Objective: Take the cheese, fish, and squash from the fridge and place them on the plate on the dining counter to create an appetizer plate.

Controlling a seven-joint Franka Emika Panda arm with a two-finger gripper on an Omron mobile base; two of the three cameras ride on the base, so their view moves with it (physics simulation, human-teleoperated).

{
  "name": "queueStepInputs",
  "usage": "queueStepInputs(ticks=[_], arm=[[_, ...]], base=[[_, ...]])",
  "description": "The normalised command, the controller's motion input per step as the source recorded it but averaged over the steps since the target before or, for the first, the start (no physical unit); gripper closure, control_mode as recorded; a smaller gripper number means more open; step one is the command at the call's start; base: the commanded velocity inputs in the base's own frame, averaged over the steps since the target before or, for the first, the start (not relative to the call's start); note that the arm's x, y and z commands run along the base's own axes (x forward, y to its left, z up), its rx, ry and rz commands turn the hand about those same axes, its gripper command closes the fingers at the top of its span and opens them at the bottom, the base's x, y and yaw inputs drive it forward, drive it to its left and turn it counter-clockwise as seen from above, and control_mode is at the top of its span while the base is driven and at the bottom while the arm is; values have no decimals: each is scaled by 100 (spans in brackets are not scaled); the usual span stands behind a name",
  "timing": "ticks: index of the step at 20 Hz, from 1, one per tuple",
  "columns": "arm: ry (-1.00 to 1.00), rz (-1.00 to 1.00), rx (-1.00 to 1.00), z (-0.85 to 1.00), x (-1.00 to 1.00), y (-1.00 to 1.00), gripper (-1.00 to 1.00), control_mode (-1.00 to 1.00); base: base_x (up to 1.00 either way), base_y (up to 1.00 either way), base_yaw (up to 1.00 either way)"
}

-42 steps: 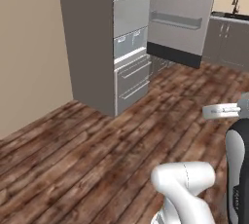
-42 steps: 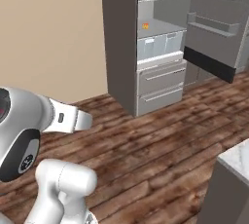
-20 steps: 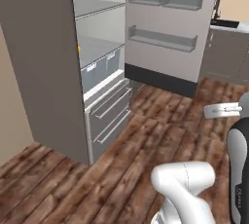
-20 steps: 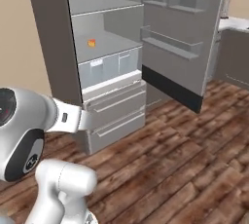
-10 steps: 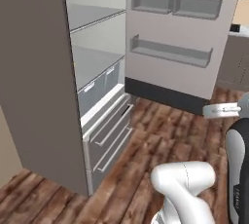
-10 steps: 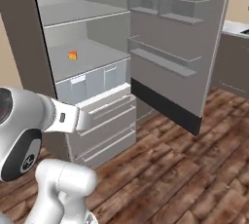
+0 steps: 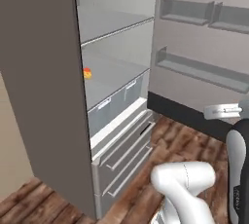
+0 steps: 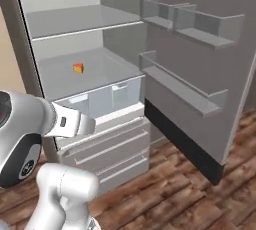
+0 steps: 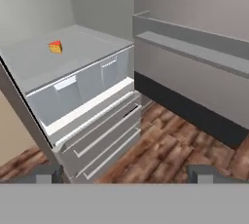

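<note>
Straight ahead of my base stands the fridge (image 8: pixel 75 99) with its door swung wide, and it sits far larger in both base views than it did a moment ago: the whole picture has shifted, so my base has driven in and nothing in the room has moved. I read that as the approach being nearly finished, with the reach into the fridge coming next.

On the fridge's middle shelf lies the cheese (image 9: pixel 55 46), a small yellow-orange wedge with a red side, alone toward the shelf's left half, above the translucent drawer (image 9: pixel 82 89). I can't make out the fish or the squash anywhere in the fridge from here.

My end effector (image 9: pixel 125 173) has its jaws spread wide and carries nothing. It hangs outside the fridge, in front of the lower drawers, well apart from the cheese, which lies higher, deeper in and off to the left in the hand view.
</note>
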Motion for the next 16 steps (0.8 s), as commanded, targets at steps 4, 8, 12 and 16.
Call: queueStepInputs(ticks=[4,8,12,16], arm=[[0,0,0,0,0,0,-100,100],[0,0,0,0,0,0,-100,100],[0,0,0,0,0,0,-100,100],[0,0,0,0,0,0,-100,100]], base=[[62,0,51],[51,0,49],[31,-17,39],[7,-42,33]])
